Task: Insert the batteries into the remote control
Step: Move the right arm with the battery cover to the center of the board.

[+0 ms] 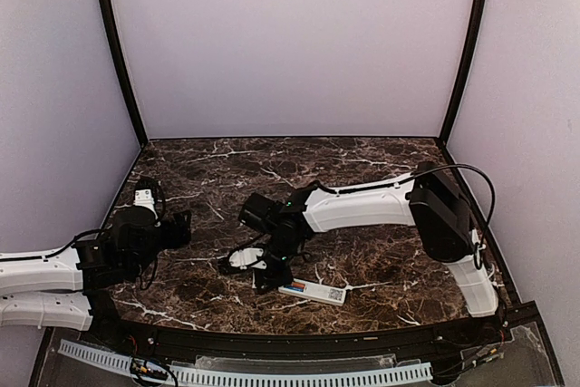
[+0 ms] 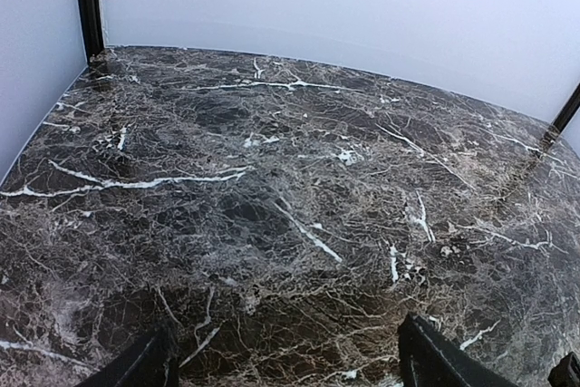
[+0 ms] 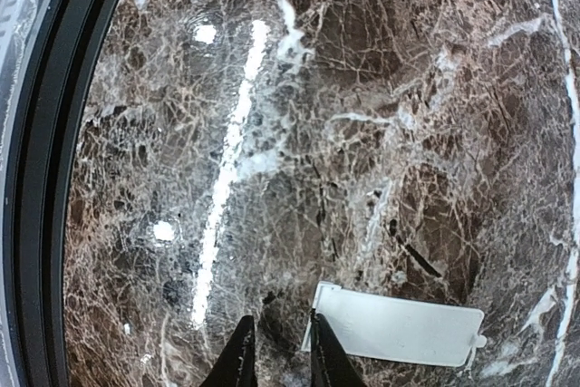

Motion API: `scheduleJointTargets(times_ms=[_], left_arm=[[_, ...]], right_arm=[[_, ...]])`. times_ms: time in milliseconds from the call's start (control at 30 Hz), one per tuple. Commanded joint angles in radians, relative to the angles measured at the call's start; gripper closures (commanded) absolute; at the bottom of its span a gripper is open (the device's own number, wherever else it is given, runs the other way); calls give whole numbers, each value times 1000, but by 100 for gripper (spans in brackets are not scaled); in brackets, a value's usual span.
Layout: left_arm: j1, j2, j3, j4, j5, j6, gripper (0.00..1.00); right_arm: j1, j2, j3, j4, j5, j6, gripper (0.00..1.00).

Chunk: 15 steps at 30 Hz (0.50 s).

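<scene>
Bare marble table (image 2: 299, 178) ahead of left gripper (image 2: 281, 364)

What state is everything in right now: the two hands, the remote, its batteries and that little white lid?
Left hand: wide open, empty.
Right hand: slightly open, holding nothing.
Remote control: lying label side up, battery bay uncovered.
Batteries: seemingly seated in the bay.
White cover: off the remote, flat on the table.

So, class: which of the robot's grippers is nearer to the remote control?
The right. The right gripper hangs just beside the remote control's end, while the left gripper sits far off at the table's left side.
</scene>
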Motion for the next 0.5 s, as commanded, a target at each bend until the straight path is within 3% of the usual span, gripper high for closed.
scheduleJointTargets(times_ms=[0, 133, 467], left_arm=[[7, 3, -11, 13, 7, 17, 18], [7, 5, -13, 13, 7, 16, 18], [7, 10, -14, 27, 14, 22, 18]], right_arm=[[27, -22, -15, 39, 138, 35, 77], [50, -1, 1, 19, 199, 26, 76], [58, 42, 40, -53, 277, 60, 86]])
